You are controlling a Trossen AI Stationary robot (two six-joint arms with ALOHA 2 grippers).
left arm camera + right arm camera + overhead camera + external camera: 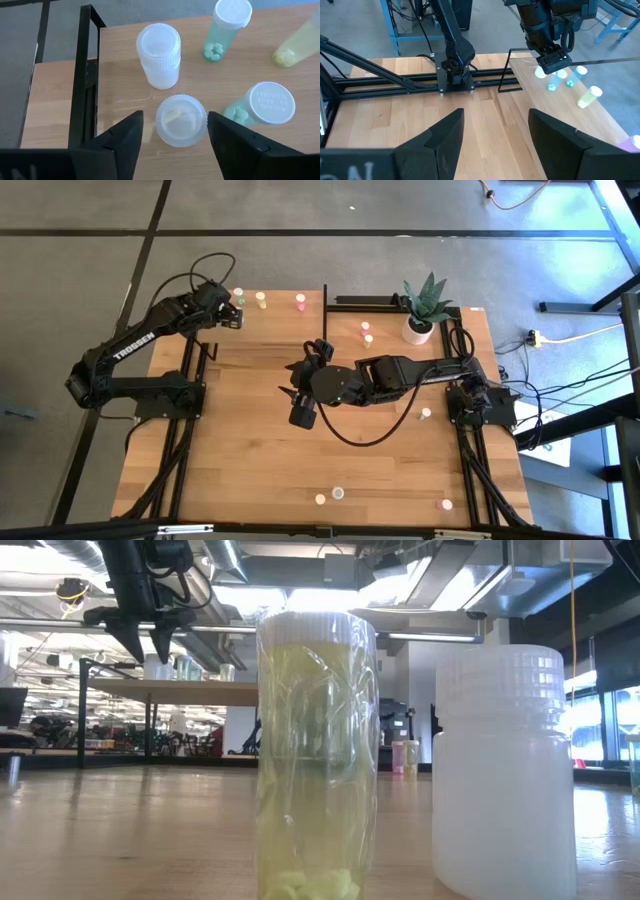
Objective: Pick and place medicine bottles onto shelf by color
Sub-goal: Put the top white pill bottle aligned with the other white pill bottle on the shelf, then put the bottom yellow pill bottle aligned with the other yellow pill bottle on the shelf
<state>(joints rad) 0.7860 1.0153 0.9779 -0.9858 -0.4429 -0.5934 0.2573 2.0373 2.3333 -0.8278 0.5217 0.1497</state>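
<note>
Two dark fingers of the left gripper (170,135) stand spread on either side of a small clear white-capped bottle (180,120), touching neither flank, so nothing is held. In the high view this gripper (232,318) sits at the upper left of the frame, over the far corner of the raised light-wood shelf (280,330), where a squat white bottle (159,54) and two green-tinted bottles (226,22) already stand. To finish well, lift straight up, keeping the fingers clear of the cap. The right gripper (296,395) waits mid-frame over the wooden surface (260,460), partly open and empty.
</note>
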